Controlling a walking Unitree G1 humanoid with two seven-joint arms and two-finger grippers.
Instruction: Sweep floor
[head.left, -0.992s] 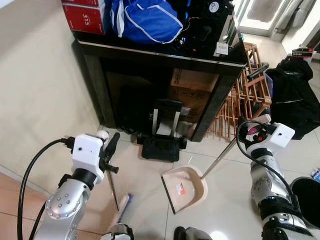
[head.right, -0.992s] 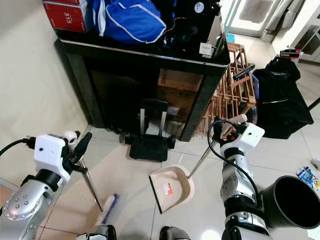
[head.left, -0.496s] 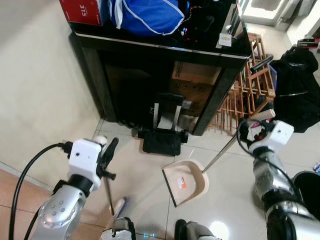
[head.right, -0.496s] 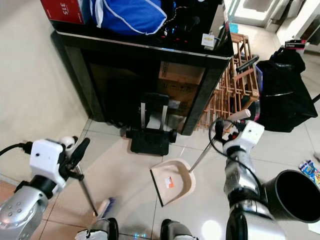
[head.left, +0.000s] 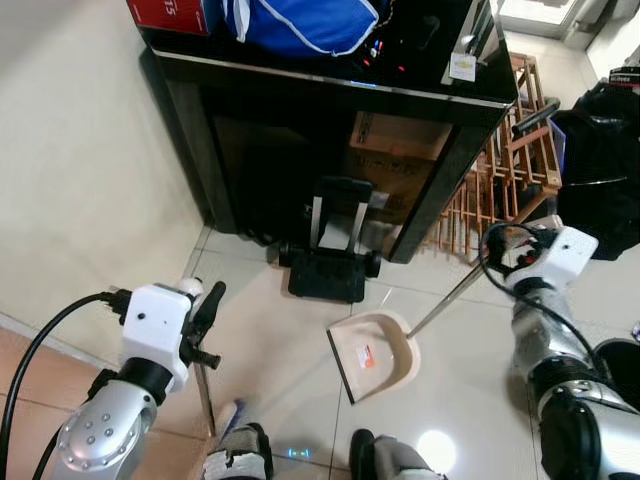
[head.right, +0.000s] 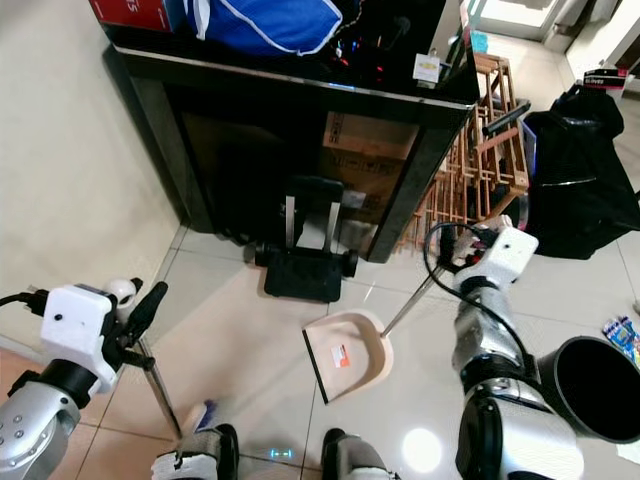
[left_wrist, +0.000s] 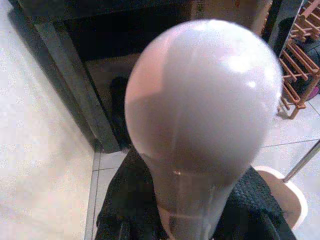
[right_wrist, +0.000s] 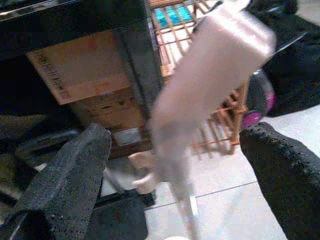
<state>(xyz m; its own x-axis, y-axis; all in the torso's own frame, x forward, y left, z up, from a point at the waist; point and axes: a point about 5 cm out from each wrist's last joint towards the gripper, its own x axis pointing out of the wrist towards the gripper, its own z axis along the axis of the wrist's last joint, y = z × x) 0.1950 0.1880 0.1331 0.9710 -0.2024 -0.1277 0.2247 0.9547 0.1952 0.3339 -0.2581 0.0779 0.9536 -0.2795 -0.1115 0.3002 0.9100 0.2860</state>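
My left gripper is shut on the thin metal pole of a broom. The broom's blue-and-white brush rests on the tiles beside my feet. The broom's pale rounded knob looms just above the left fingers. A beige dustpan sits on the floor in the middle. Its metal pole slants up to the right into my right gripper. In the right wrist view the pale handle grip stands between two widely spread fingers, with a gap on each side.
A black table carries a blue bag and red boxes, with a cardboard box and a black hand trolley beneath it. A wooden rack, a black bag and a black bin stand at the right. A wall is on the left.
The camera has shifted, so the whole scene sits differently. My left arm and the broom now sit lower in view, the brush closer to my feet. The dustpan stays put.
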